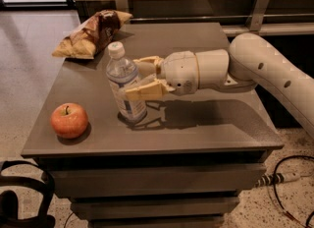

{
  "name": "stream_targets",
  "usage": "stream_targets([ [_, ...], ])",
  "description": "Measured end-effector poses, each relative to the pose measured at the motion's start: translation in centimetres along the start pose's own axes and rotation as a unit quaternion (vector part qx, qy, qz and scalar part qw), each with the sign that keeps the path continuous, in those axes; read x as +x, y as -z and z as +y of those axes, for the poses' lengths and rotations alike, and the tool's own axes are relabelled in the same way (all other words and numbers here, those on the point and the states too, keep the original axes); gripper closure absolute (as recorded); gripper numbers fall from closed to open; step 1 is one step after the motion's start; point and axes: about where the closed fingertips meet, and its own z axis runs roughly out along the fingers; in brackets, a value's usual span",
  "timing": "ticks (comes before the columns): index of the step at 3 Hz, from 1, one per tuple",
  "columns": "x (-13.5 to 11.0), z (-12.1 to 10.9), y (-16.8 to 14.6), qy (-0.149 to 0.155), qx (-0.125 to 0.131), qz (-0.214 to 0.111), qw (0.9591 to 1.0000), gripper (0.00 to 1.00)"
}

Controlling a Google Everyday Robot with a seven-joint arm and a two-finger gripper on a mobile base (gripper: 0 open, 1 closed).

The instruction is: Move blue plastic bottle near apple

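Observation:
The blue plastic bottle (125, 87), clear with a white cap and pale label, stands on the grey table (206, 124) near its middle, base touching the top. My gripper (141, 78) reaches in from the right and is opening around the bottle's body, one finger behind it and one in front. The apple (69, 120), red-orange with a short stem, sits near the table's front left corner, about a hand's width left of the bottle.
A brown and yellow snack bag (91, 34) lies at the table's back left corner. A wooden wall with metal brackets (259, 6) runs behind the table. Cables (289, 178) lie on the floor at right, and a dark object (19, 202) lies at lower left.

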Motion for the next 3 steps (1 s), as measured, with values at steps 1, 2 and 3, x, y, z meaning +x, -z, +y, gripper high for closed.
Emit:
stream_targets([
  [1,-0.07,0.09,-0.21,0.001,-0.002,0.0,1.0,0.12],
  [2,-0.15,0.18,-0.41,0.001,-0.004,0.0,1.0,0.0],
  [3,-0.15,0.18,-0.42,0.001,-0.004,0.0,1.0,0.0],
])
